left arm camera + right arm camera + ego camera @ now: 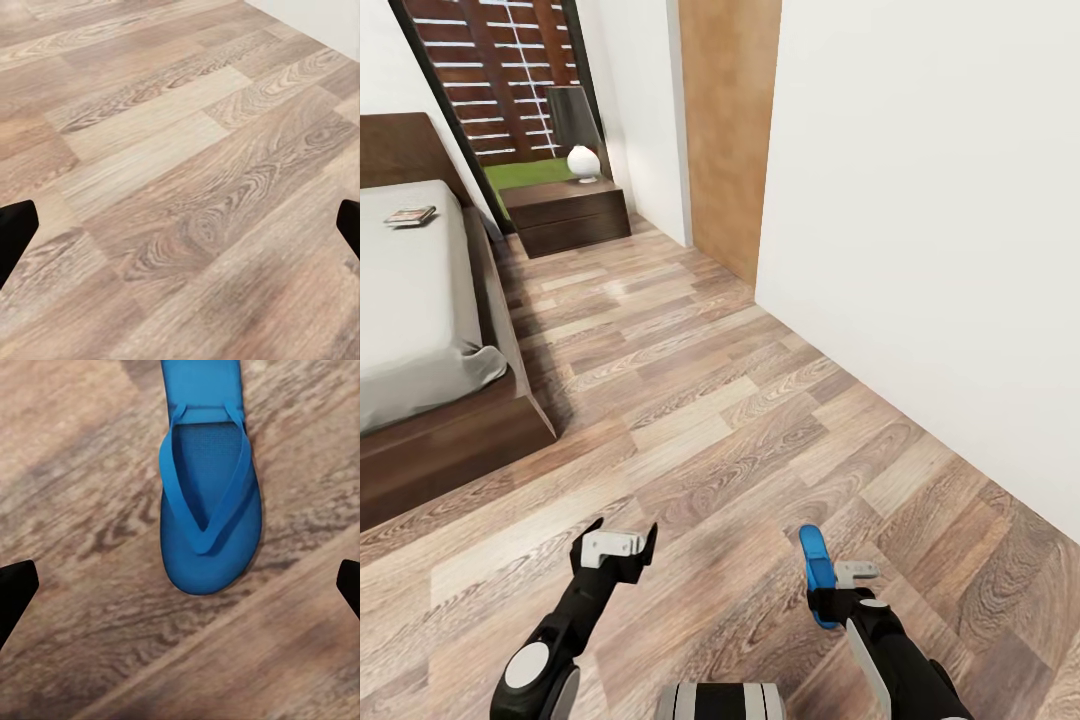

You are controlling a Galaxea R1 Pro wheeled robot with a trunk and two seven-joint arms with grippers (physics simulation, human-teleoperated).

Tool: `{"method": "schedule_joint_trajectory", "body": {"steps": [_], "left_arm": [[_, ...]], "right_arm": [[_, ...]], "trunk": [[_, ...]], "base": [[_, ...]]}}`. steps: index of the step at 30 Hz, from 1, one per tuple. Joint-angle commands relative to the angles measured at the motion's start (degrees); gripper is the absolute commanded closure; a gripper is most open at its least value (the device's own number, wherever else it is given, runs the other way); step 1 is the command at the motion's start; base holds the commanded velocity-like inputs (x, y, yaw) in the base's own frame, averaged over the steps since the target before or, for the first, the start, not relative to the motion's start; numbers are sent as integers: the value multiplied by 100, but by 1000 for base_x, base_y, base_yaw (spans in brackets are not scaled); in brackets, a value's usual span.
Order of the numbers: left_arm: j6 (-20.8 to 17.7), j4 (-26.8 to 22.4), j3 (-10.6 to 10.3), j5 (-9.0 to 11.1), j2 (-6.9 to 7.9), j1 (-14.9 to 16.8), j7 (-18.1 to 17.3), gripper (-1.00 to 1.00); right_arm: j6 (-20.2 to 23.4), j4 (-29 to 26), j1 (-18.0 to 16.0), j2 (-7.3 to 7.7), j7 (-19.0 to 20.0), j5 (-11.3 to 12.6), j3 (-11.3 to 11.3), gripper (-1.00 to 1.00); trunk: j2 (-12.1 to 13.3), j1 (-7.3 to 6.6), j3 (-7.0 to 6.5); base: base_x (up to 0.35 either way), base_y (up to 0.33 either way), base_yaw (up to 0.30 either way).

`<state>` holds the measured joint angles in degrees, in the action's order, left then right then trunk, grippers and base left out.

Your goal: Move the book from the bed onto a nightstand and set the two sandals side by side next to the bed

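Note:
A blue sandal [206, 502] lies flat on the wood-plank floor, straps up. My right gripper [180, 592] hovers over it, open, with its dark fingertips wide on either side and not touching it. In the head view the sandal [815, 570] pokes out just left of the right gripper [838, 590]. My left gripper [615, 548] is open over bare floor [180, 150], holding nothing. The book [410, 215] rests on the bed [410, 300] at the far left, close to the headboard. Past the bed's head stands the nightstand [565, 212].
A lamp with a dark shade [575, 130] sits on the nightstand, in front of the tall window [490, 70]. A white wall [940, 250] and a wooden panel [725, 130] close off the right side. Open floor [690, 400] runs between bed and wall.

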<state>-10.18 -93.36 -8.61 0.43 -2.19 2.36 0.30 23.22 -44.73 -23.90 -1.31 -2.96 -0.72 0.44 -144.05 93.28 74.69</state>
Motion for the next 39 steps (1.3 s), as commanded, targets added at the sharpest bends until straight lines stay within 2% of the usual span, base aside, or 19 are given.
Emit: {"method": "schedule_joint_trajectory", "body": {"steps": [1,10,19,25,39], "left_arm": [[-29,-2,16,6,-1,2,4,-100],[-29,19,79,18,7,2,12,-100],[-31,19,78,21,8,2,11,-100],[-36,19,78,22,8,2,14,-100],[-30,12,78,28,8,2,6,-100]], "right_arm": [[33,-9,-1,-1,-20,-7,4,-100],[29,-9,-1,0,-22,-7,0,-100],[25,-9,-1,-1,-20,-7,2,-100],[25,-9,-1,-1,-21,-7,3,-100],[25,-9,-1,-1,-21,-7,2,-100]], "trunk": [[-2,-1,4],[-12,20,181],[-12,20,181],[-20,35,314],[-20,35,314]], "base": [[0,0,0],[0,0,0],[0,0,0],[0,0,0],[79,0,0]]}}
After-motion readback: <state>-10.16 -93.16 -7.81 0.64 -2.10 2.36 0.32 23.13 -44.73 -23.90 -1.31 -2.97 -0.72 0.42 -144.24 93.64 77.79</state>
